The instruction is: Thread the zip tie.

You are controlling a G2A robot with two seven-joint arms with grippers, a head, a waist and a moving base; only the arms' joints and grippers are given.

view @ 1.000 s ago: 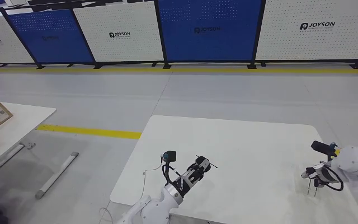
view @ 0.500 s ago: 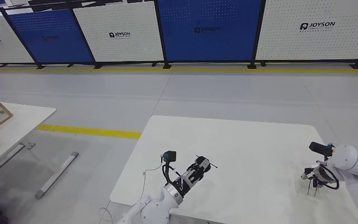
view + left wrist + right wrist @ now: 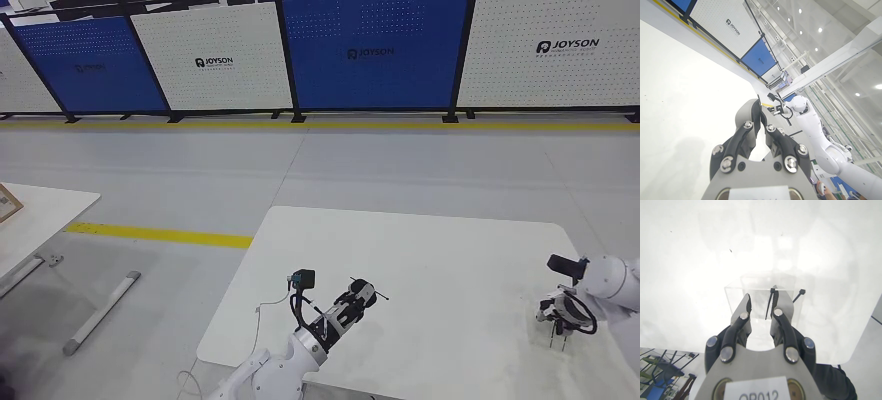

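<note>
Right pincer (image 3: 762, 294) is shifted slightly inward over the clear box (image 3: 730, 294); released, with 1 zip tie (image 3: 769, 303) seen between its jaws. Grasp is judged pending. Left pincer (image 3: 760, 106) is clenched, a zip tie held.

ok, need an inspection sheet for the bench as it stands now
surface: white table, a few dark specks.
job's things: clear box near the table's right side; one black zip tie standing in it, a second zip tie leaning with its head past the rim.
clutter: nothing seen.
tools: right tool open above the box, fingers either side of the standing tie; left tool shut over the table's front-left part, pinching a black zip tie.
cables: black cable loop at the right wrist.
surroundings: pegboard panels, yellow floor line, second table.
</note>
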